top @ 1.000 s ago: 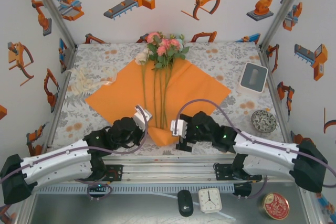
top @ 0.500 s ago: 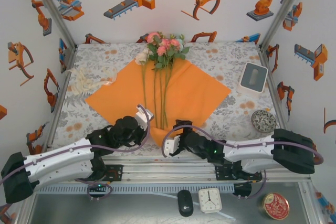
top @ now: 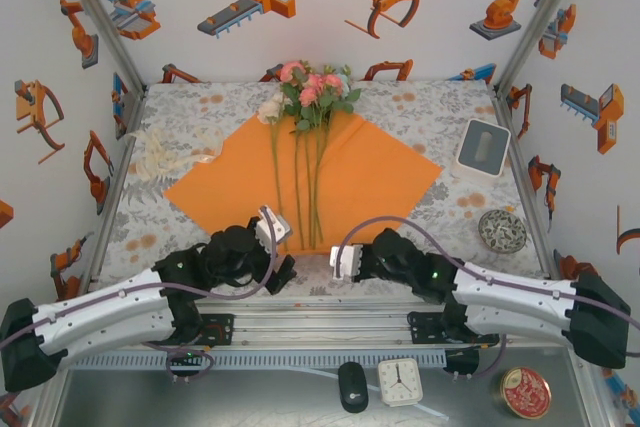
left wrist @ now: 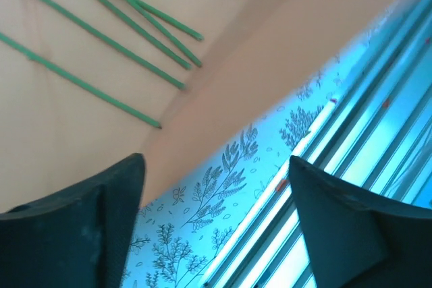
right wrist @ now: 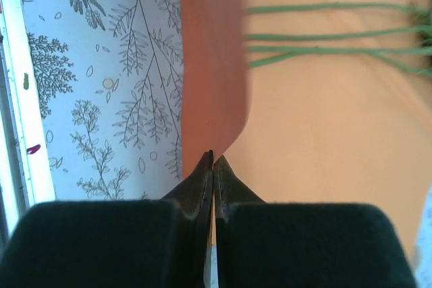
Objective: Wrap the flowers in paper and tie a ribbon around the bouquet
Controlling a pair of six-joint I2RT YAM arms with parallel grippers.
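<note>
The orange paper (top: 370,172) lies as a diamond on the printed tablecloth. The flowers (top: 312,92) lie on it, blooms at the far end and thin green stems (top: 300,187) running toward me. My right gripper (top: 336,266) is at the paper's near corner. In the right wrist view the gripper (right wrist: 214,160) is shut on the paper's (right wrist: 324,133) curled-up edge, with the stem ends (right wrist: 324,28) beyond it. My left gripper (top: 282,271) is just left of that corner. It (left wrist: 216,193) stands open over bare tablecloth, with paper (left wrist: 81,119) and stems (left wrist: 101,32) ahead. The cream ribbon (top: 165,152) lies bunched at the far left.
A white box (top: 484,147) and a round metal tin (top: 502,231) sit on the right side of the table. Below the table's near rail lie a black mouse (top: 352,385), a small clock (top: 400,381) and a red round tin (top: 525,392).
The paper's near corner, which pointed toward me between the grippers, is now drawn up in the right gripper. That gripper swung left under it, then back right. The left gripper moved slightly nearer.
</note>
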